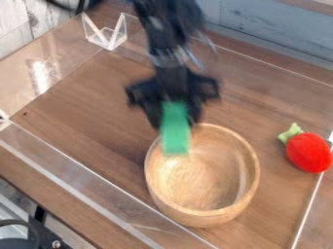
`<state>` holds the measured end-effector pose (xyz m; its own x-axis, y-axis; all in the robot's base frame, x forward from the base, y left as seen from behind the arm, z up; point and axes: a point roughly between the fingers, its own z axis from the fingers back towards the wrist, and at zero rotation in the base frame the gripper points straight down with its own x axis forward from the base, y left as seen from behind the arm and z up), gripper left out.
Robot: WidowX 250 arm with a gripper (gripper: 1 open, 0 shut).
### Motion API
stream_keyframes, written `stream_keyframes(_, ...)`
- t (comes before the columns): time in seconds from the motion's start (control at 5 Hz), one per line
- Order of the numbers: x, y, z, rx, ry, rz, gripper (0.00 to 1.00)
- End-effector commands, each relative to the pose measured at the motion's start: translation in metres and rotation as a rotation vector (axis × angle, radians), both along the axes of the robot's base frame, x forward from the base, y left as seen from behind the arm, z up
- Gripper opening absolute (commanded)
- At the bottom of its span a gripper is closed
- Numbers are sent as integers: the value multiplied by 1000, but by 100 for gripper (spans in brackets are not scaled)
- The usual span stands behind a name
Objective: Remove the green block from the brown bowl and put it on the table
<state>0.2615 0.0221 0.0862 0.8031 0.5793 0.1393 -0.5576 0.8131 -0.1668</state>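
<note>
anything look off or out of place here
Nothing spilled or damaged. The gripper holds the green block hanging on end over the far rim of the empty brown bowl. A red strawberry toy lies alone at the right.

I'm working in a robot lab cell: a wood-grain worktop (92,117) fenced by clear acrylic walls (78,190), toy props.

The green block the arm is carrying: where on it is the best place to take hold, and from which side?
From above, across its narrow width at the top end. The green block is a slim flat bar hanging roughly upright, and the gripper already pinches it there, its length dangling over the brown bowl's rim. Motion blur hides the exact contact.
</note>
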Motion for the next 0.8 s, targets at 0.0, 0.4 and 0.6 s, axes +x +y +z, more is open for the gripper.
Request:
stream_keyframes(0.0,21,32,10,-4,-53,-15,0)
stream_keyframes(0.4,32,47,0,-58,-76,77,0)
stream_keyframes(0.6,31,36,-12,-68,-85,92,100)
